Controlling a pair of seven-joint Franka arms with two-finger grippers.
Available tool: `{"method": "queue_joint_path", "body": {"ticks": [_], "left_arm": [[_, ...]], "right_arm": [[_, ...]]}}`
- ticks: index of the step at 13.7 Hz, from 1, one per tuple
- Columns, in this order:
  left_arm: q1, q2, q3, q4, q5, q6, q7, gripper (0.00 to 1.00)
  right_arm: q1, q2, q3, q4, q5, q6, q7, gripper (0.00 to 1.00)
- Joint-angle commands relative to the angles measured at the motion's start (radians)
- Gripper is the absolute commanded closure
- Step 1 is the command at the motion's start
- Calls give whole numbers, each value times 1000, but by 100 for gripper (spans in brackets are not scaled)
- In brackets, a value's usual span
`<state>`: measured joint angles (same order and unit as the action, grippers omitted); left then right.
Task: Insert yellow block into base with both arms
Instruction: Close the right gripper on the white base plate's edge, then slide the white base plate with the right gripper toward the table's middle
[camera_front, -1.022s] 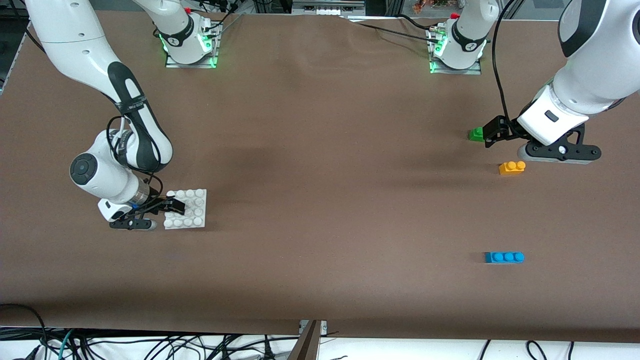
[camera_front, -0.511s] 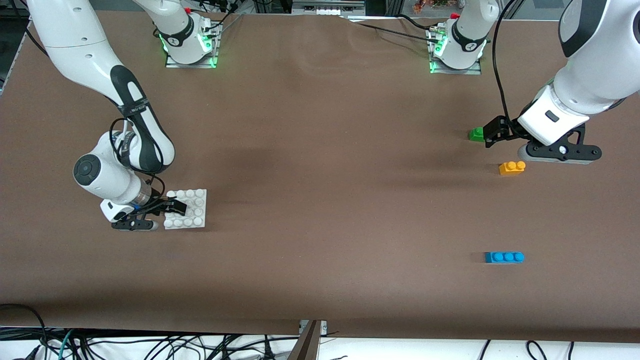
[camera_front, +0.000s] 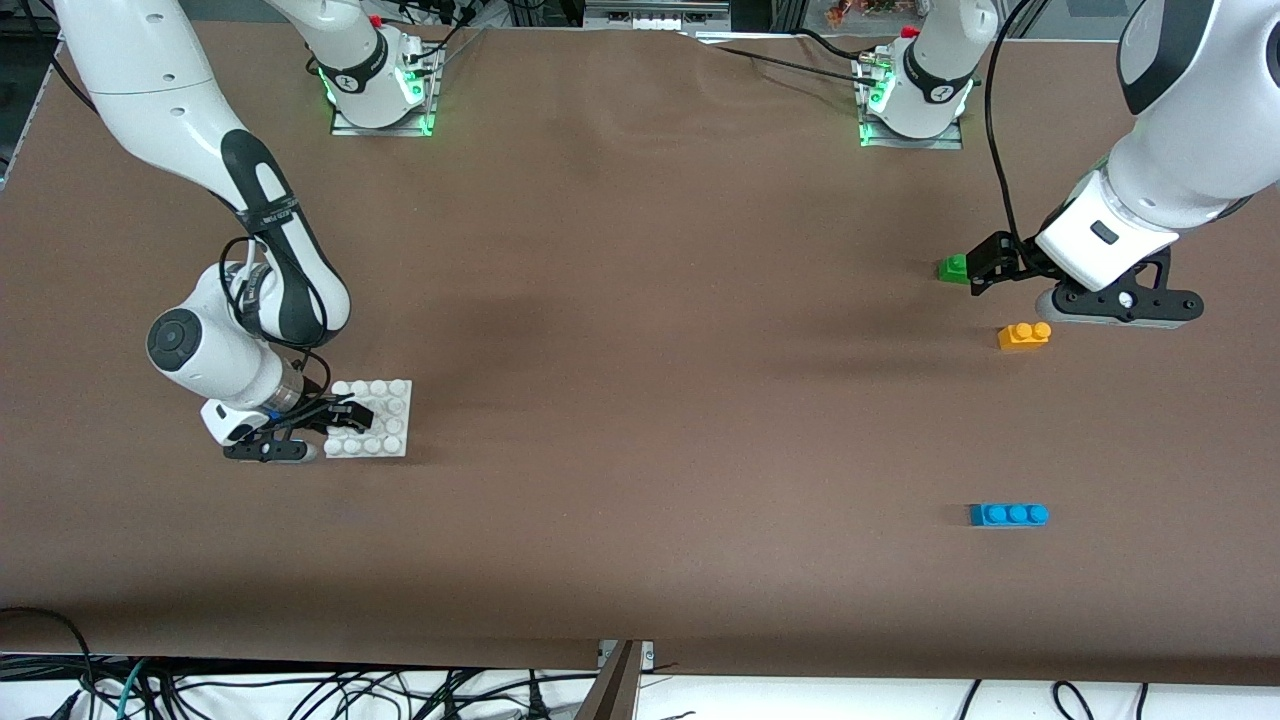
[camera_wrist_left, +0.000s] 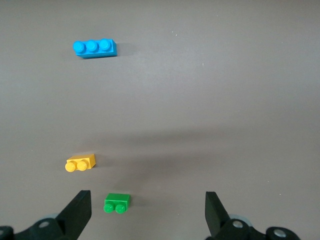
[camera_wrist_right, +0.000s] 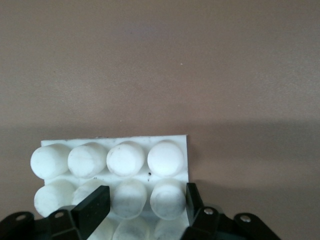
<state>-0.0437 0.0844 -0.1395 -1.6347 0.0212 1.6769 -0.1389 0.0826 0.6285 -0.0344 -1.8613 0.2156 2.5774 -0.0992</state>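
Brown cloth-covered table (camera_front: 640, 400) carries everything. Right arm's black two-finger gripper (camera_front: 345, 415) is low at the flat square white studded plastic base plate (camera_front: 385, 420), toward the right arm's end of the table; its fingers (camera_wrist_right: 92, 207) straddle a row of studs, closed on the plate. Left arm's black gripper (camera_front: 985, 265) hangs over the small green two-stud brick (camera_front: 951, 267), fingers (camera_wrist_left: 77, 212) spread wide, gripping nothing. Blue three-stud brick (camera_front: 1008, 514) lies nearest the front camera. Small orange-yellow two-stud block (camera_front: 1023, 334) sits on the table between green and blue, nearer the green one, untouched.
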Motion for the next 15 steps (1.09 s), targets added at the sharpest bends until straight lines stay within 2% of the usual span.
{"method": "queue_joint_path", "body": {"ticks": [1,8,15], "left_arm": [[8,6,0,26,-20,-23,10,0],[8,6,0,26,-20,-23,10,0],[8,6,0,26,-20,-23,10,0]], "right_arm": [[-1,10,1,7,16,9,-25,31],[60,4,2,10,18,12,-8,31],[196,7,-4,10,22,44,178,31]]}}
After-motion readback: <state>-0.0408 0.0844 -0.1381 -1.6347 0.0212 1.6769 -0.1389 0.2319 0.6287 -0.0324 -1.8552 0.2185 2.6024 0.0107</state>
